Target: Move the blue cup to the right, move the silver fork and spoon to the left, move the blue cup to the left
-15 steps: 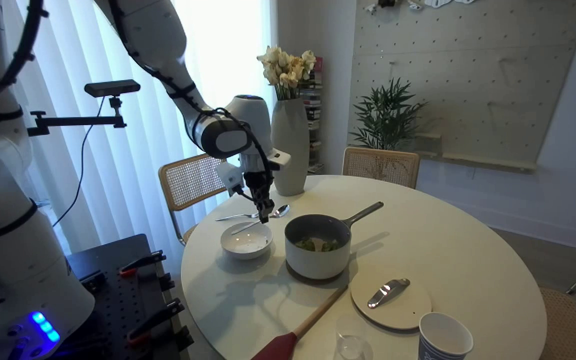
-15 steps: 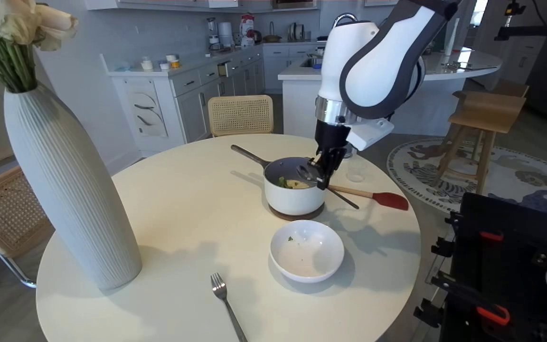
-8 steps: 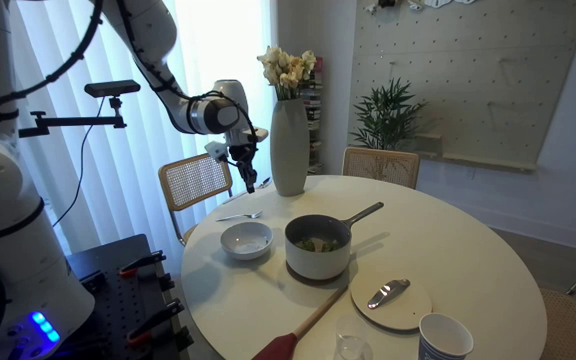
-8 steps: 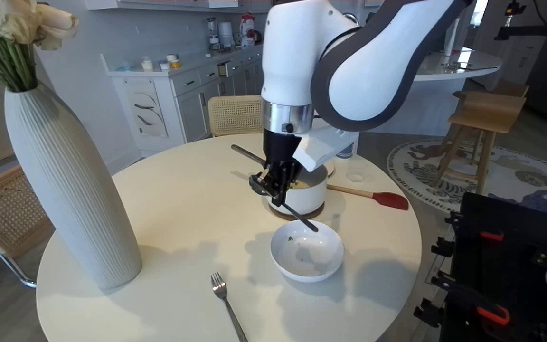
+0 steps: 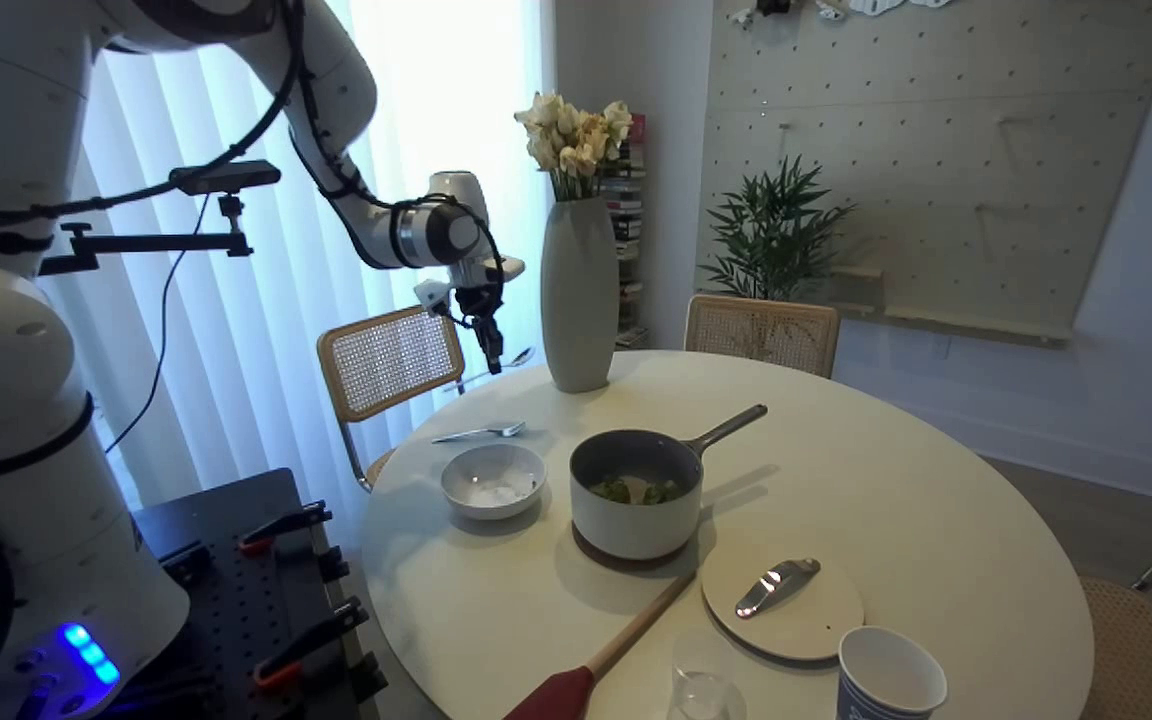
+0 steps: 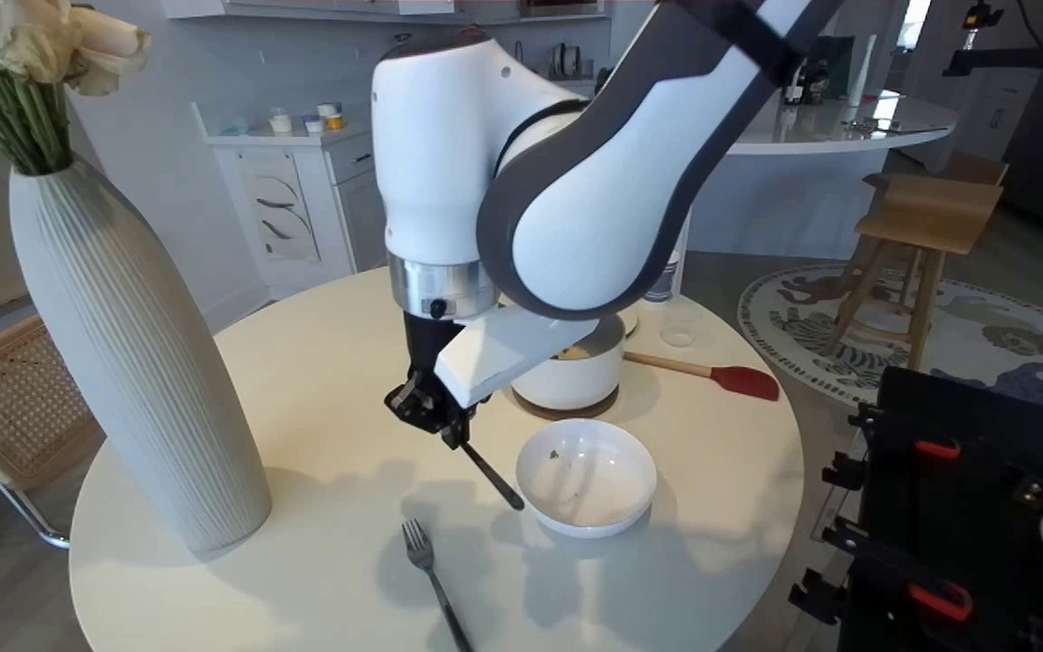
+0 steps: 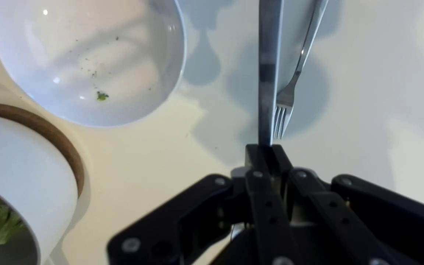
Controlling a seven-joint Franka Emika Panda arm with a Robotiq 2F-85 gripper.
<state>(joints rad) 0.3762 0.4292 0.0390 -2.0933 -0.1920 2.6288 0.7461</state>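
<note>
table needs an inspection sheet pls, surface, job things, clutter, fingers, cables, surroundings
Surface: pale table, partly shaded
Cup: upright near plate
Fork: lying on table, apart from bowl
Spoon: held above table
Clutter: pot with greens, bowl with green scrap, metal piece on plate, spatula, glass, vase
Fingers: shut on spoon handle
Cables: black cable down robot base
Surroundings: chairs, plant, pegboard
</note>
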